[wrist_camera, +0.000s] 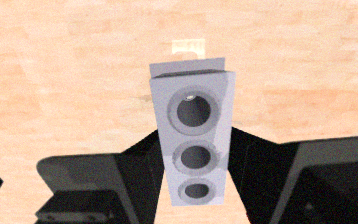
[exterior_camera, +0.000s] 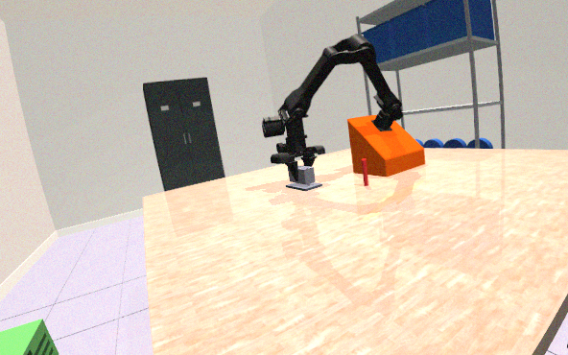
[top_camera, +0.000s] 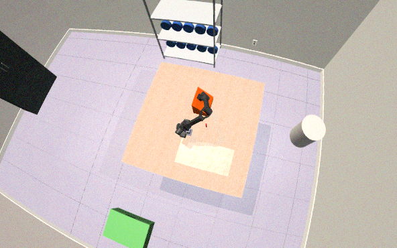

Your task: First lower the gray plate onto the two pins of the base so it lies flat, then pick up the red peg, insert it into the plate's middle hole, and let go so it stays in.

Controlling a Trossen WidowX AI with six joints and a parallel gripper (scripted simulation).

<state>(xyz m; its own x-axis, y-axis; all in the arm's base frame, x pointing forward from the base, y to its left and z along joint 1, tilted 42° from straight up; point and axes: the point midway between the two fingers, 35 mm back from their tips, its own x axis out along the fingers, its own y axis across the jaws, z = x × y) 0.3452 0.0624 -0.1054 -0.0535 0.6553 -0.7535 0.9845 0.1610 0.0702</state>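
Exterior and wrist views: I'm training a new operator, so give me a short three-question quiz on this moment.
1. True or false: the pincer is shut on the gray plate.
2. How many round holes does the plate show in the wrist view?
3. The red peg is: A) inserted in the plate; B) standing upright on the table near the orange block; C) lying flat.

Key: 1 true; 2 three; 3 B.

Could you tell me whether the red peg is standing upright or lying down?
Upright: the red peg stands on end on the table, beside the orange block.
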